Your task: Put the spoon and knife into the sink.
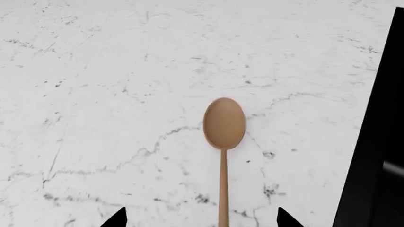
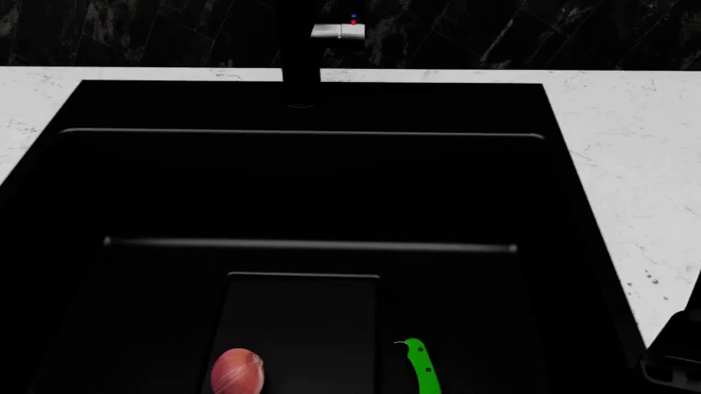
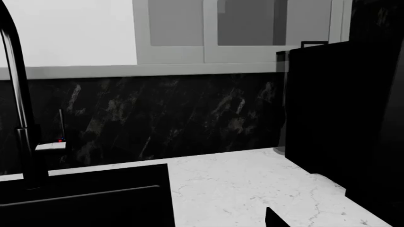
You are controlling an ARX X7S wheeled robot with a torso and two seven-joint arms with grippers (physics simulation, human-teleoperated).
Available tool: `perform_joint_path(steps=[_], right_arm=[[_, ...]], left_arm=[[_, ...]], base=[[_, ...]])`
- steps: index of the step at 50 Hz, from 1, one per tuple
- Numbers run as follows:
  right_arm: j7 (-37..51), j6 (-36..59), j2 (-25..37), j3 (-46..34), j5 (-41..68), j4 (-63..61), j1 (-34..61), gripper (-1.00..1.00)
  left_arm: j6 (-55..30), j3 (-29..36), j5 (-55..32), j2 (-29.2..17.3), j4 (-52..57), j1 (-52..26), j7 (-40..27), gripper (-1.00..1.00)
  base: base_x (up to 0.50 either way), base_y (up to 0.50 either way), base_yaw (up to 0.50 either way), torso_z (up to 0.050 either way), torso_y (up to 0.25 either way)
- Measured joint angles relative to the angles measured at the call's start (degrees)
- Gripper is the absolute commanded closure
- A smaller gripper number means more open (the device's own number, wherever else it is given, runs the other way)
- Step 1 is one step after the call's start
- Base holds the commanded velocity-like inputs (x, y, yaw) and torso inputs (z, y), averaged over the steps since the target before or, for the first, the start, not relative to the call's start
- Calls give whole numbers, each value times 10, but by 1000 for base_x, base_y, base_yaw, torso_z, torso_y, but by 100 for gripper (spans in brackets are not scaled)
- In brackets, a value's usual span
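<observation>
The tan wooden spoon (image 1: 224,124) lies flat on the white marble counter (image 1: 113,94), just beside the black sink's edge (image 1: 379,142). My left gripper (image 1: 202,221) hovers above it, open, its two dark fingertips standing either side of the thin handle without touching it. In the head view the knife's green handle (image 2: 421,369) lies on the floor of the sink (image 2: 328,189); its dark blade is lost against the black basin. Only one fingertip (image 3: 275,218) of my right gripper (image 3: 196,222) shows, well off centre, over the counter by the sink's corner, with nothing held.
A reddish onion-like ball (image 2: 238,371) rests in the sink near the knife. The dark faucet (image 2: 301,57) rises at the sink's back rim. A tall black appliance (image 3: 341,118) stands on the counter to the right, under grey wall cabinets.
</observation>
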Motion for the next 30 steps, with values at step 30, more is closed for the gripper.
perform_joint_path(steps=[30], right_arm=[[-3, -11, -7, 10, -1, -1, -15, -100]], left_arm=[[66, 16, 36, 16, -63, 12, 51, -100]], base=[[1, 0, 0, 0, 0]])
